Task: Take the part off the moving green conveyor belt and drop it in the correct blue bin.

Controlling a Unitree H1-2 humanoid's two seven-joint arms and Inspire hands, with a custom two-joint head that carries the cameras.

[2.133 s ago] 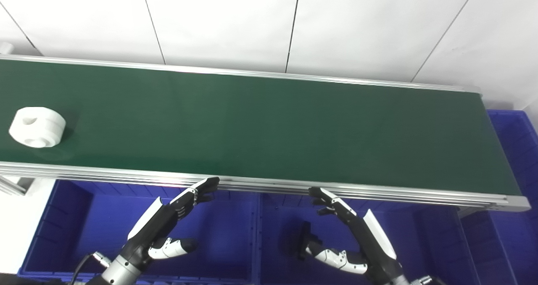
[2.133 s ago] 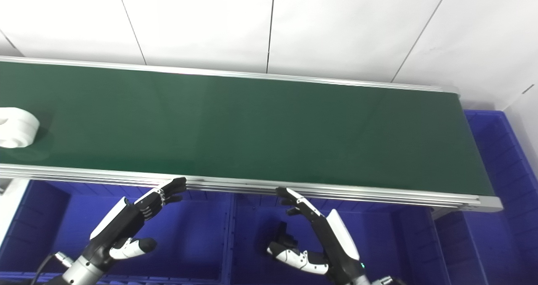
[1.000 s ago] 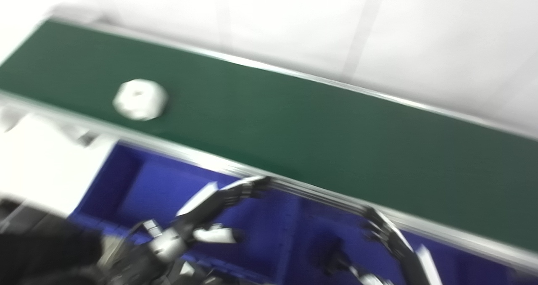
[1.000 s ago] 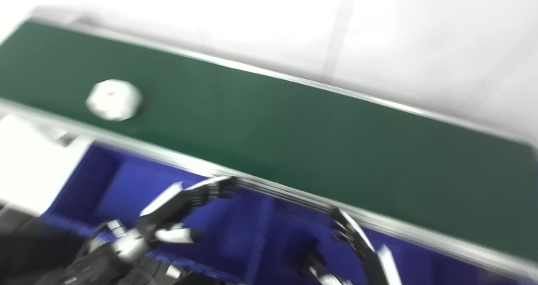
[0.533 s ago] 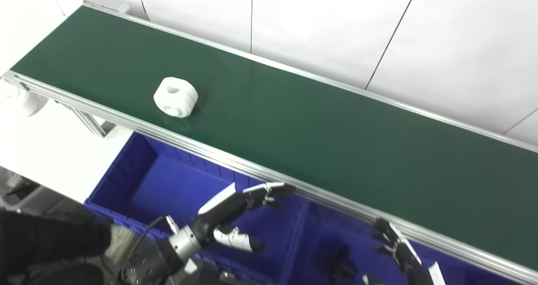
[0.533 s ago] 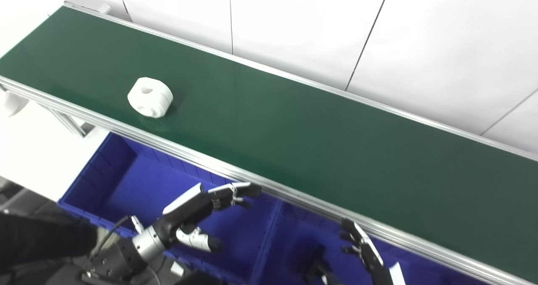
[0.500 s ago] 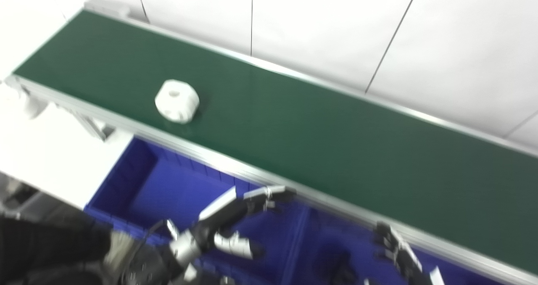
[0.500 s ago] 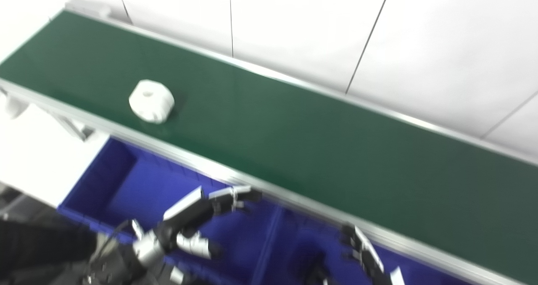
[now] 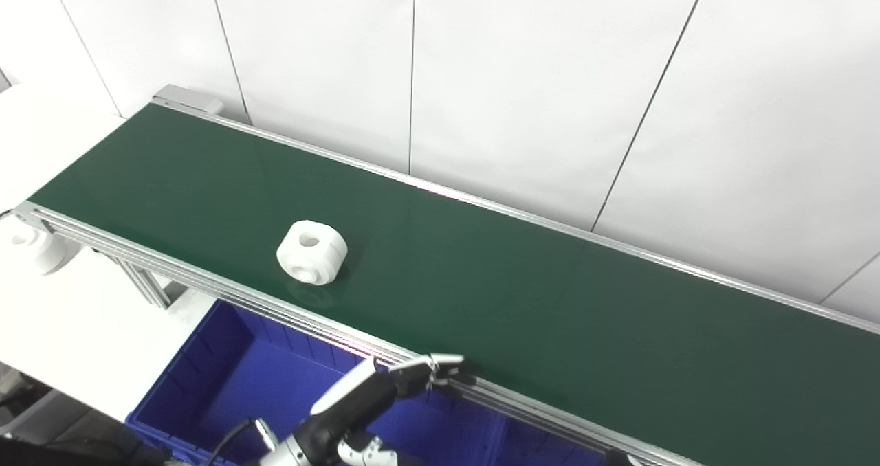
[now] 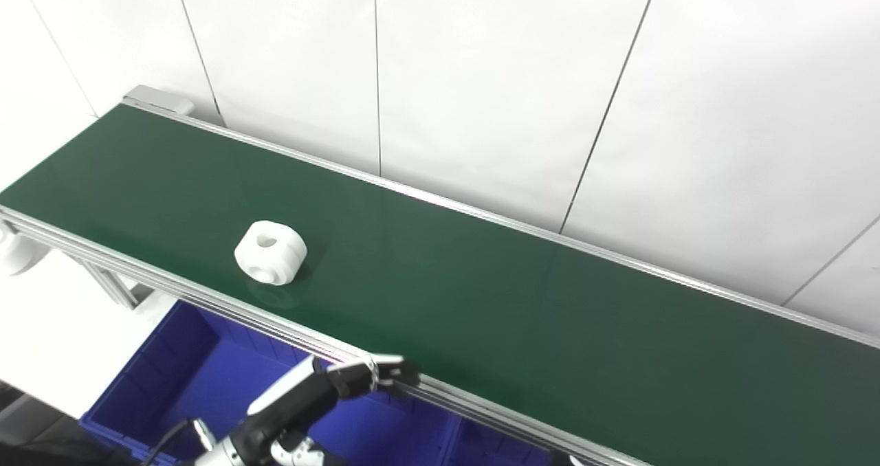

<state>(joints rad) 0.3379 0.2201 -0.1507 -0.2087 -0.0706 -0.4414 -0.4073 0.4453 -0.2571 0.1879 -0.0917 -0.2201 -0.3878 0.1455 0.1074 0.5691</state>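
Left eye view
Belt: the green conveyor belt (image 9: 550, 301) runs on a slant from 10 o'clock to 4 o'clock, framed by silver rails, with a white panelled wall (image 9: 522, 88) behind it.
Part: a white part (image 9: 312, 251) — a chunky rounded block with a hole through its top and a round boss on its near side — lies on the belt toward its 9 o'clock end, near the front rail and touching nothing else.
Left hand: the left hand (image 9: 385, 390) comes up at 6 o'clock, its fingers (image 9: 447, 370) stretched flat and side by side, their tips at the front rail; it holds nothing and is well apart from the part, which lies at its 11 o'clock.
Right hand: only a dark sliver shows at the bottom edge toward 5 o'clock — I cannot tell whether it is spread or closed.
Bin: a blue bin (image 9: 206, 376) sits below the front rail at 7 o'clock, under the left arm.
Other: another white part lies on the white table below the belt's end, at 9 o'clock.

Right eye view
Part: the same block (image 10: 270, 252) shows on the belt (image 10: 550, 328) at 9 o'clock, near the front rail.
Left hand: it (image 10: 323, 387) reaches in at 7 o'clock with its fingertips (image 10: 395, 371) over the front rail, empty and extended.
Bin: the blue wall (image 10: 137, 383) shows at 7 o'clock beneath the rail.
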